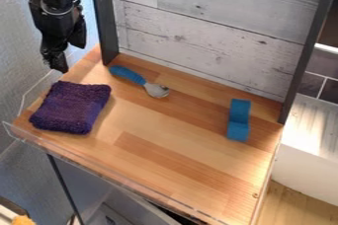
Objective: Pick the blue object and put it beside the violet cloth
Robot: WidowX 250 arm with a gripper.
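Observation:
At the upper left, the black gripper (67, 55) hangs above the board's back left corner, its fingers apart with nothing between them. The violet cloth (71, 107) lies folded on the left part of the board, just below and in front of the gripper. A blue object (238, 120), a block with a raised back end and a lower front end, stands on the right side of the board, well away from gripper and cloth.
A spoon with a blue handle (128, 74) lies between the cloth and the back wall. The wooden board (165, 140) has a clear plastic rim along its front and left. Dark posts (104, 19) flank the whitish plank wall (211, 21).

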